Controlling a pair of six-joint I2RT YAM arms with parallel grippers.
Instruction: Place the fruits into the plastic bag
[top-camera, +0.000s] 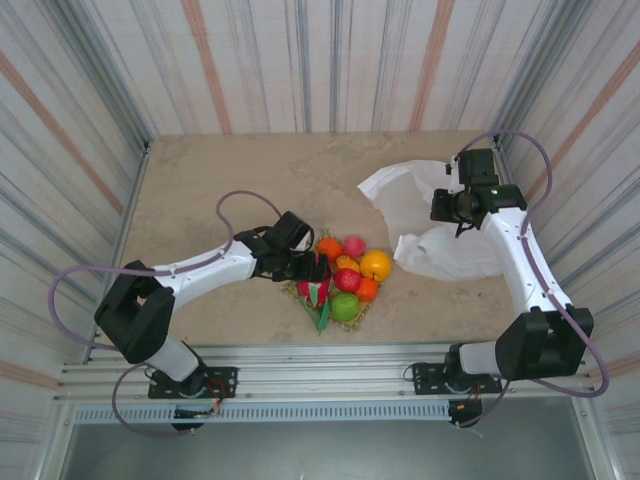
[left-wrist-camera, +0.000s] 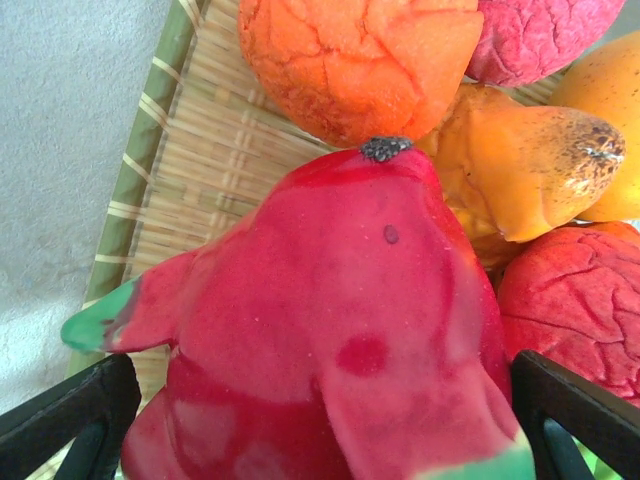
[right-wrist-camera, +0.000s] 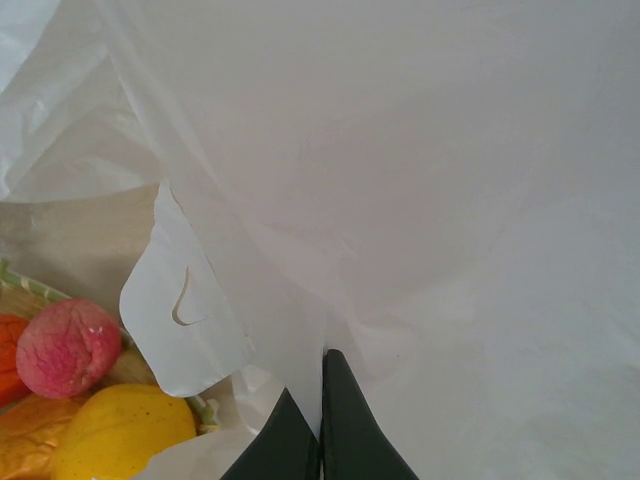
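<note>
From above, the beige stone-look table (top-camera: 220, 180) carries a square woven straw-coloured mat (top-camera: 300, 290) near the middle of its near edge, heaped with glossy toy fruits. Among them are a ribbed orange fruit (top-camera: 329, 248), a pink crinkled fruit (top-camera: 353, 245), a round yellow fruit (top-camera: 376, 265) and a green round fruit (top-camera: 344, 306). The thin, crinkly white plastic bag (top-camera: 420, 200) lies crumpled toward the right edge, just beside the mat; no fruit can be seen in it.

The left arm runs low from the near left corner, elbow bent, with the left gripper (top-camera: 316, 268) down on the pile's left side. Its wrist camera adds what the overhead cannot. The black fingers (left-wrist-camera: 70, 420) are spread wide on either side of a pink-red dragon fruit with green tips (left-wrist-camera: 340, 320) that lies on the mat, though whether the pads touch it is not clear. A yellow-orange fruit with a brown speckled end (left-wrist-camera: 520, 170) and a red wrinkled apple (left-wrist-camera: 575, 300) crowd in behind it.

The right arm rises from the near right corner and folds back over the bag. The right gripper (right-wrist-camera: 320, 430) has its fingers pressed together, pinching a fold of the bag's film.
</note>
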